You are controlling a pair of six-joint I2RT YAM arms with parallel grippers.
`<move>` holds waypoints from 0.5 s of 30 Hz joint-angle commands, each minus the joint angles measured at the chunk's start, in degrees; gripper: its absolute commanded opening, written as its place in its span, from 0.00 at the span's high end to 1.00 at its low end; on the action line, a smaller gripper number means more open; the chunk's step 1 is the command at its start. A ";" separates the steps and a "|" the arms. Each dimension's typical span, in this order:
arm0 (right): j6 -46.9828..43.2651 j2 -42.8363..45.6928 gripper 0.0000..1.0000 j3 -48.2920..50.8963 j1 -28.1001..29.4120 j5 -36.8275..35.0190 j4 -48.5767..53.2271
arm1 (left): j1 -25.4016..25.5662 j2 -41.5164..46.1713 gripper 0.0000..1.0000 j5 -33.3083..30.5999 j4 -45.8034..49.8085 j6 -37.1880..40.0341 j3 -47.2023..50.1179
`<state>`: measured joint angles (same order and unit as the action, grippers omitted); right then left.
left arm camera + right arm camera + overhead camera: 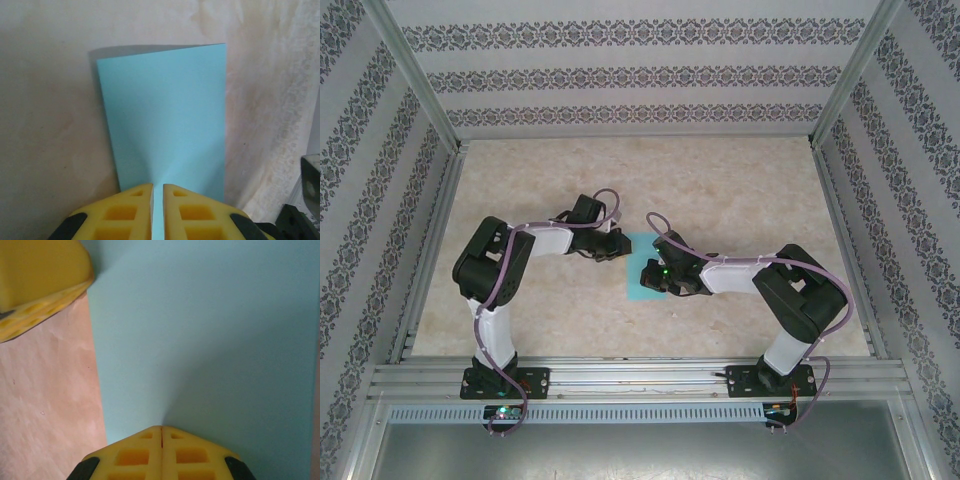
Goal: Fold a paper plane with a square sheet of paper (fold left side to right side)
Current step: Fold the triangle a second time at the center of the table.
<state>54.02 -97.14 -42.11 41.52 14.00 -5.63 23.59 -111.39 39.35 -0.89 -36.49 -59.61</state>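
Since the step in hand appears to be the folding of the left side over to the right, the square sheet of paper (165,110) is shown stretching straight ahead of the left gripper (158,186). The yellow fingers of that gripper are parted over the sheet, and a sliver of turquoise is seen in the narrow slit between them. A shadow is cast on the table (45,130) beyond the sheet's left and far edges, so that side is judged to be lifted. The right gripper (161,427) is clenched tight with its tips on the paper, and a soft pucker runs up to their seam; whether paper is pinched there or only pressed cannot be told. For a clean fold, the sheet is best kept pinned under the right fingertips while the edge, once held by the left gripper, is carried low and level, so that nothing is dragged. The edges should be matched before any crease is pressed.
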 commanded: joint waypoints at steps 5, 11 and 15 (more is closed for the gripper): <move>-2.58 0.19 0.89 -1.57 -0.44 2.12 5.37 | 0.41 -2.49 0.90 -3.14 3.41 2.73 -1.19; -4.00 6.61 0.72 -2.16 -4.00 5.74 6.39 | 0.41 -2.60 0.91 -3.42 3.15 2.93 1.00; -5.67 10.30 0.66 0.42 -7.32 8.23 10.61 | 0.44 -2.58 0.92 -3.47 2.49 2.39 2.04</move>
<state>50.37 -89.21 -43.33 35.79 19.62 0.60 23.62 -112.16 38.33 -0.47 -35.16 -59.72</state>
